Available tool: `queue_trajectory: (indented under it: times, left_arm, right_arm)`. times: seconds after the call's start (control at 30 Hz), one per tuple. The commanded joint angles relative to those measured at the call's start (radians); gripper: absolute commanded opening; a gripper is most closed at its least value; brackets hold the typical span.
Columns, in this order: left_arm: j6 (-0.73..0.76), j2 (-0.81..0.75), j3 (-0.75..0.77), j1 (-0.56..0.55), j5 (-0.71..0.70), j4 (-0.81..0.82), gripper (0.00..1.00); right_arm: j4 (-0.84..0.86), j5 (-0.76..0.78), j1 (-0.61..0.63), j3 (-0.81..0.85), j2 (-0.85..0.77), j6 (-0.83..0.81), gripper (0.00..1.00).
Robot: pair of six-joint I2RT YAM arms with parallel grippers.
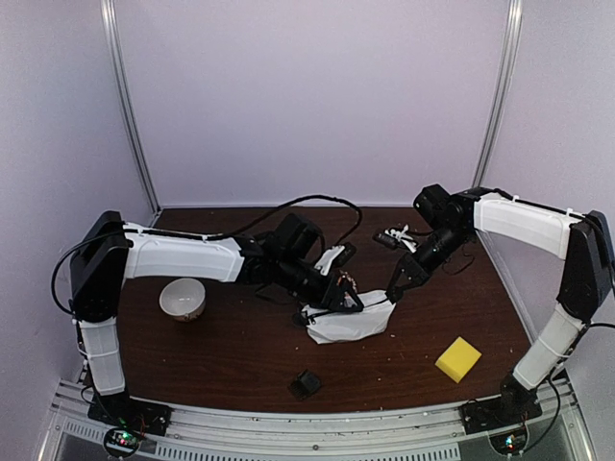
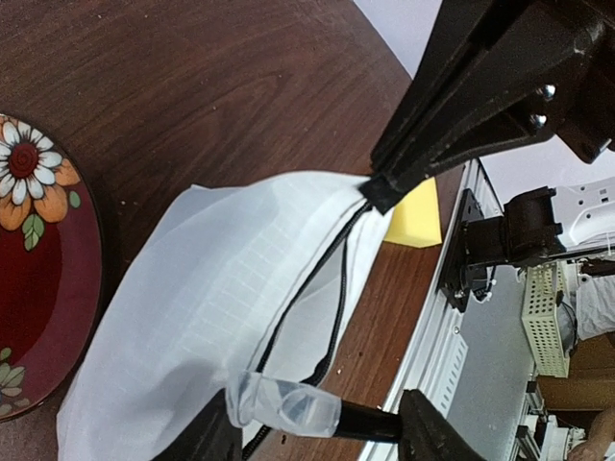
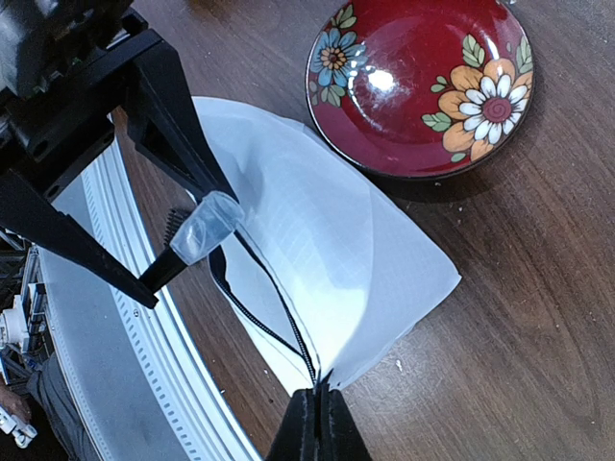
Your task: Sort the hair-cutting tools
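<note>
The table (image 1: 240, 355) is dark brown wood with visible grain and a low sheen. The pouch (image 2: 192, 317) is thin white cloth, half see-through, with a fine grid weave and a black zipper. The plate (image 3: 423, 86) is glossy glazed red ware. The bowl (image 1: 182, 299) looks smooth and glazed. The sponge (image 1: 458, 358) is matt yellow foam. The clipper (image 2: 288, 408) has a matt black body and a clear, shiny plastic cap. The attachment block (image 1: 306, 384) is dull black.
</note>
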Motion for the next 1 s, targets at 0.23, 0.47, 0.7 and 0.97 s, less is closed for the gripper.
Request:
queue_trajectory:
  times: [0.23, 0.47, 0.7, 0.97]
  left_arm:
    - [-0.029, 0.043, 0.072, -0.009, 0.064, -0.044, 0.53]
    - [-0.078, 0.119, 0.143, -0.007, 0.126, -0.115, 0.53]
    - [-0.086, 0.139, 0.201, -0.007, 0.102, -0.200, 0.66]
    - [-0.085, 0.108, 0.221, 0.003, 0.081, -0.228, 0.97]
  right_arm:
    - [0.002, 0.000, -0.001, 0.019, -0.034, 0.002, 0.01]
    - [0.002, -0.006, -0.001, 0.017, -0.037, 0.001, 0.01]
    - [0.002, -0.006, 0.000, 0.014, -0.045, 0.002, 0.01]
    - [0.000, -0.007, -0.001, 0.014, -0.051, 0.004, 0.01]
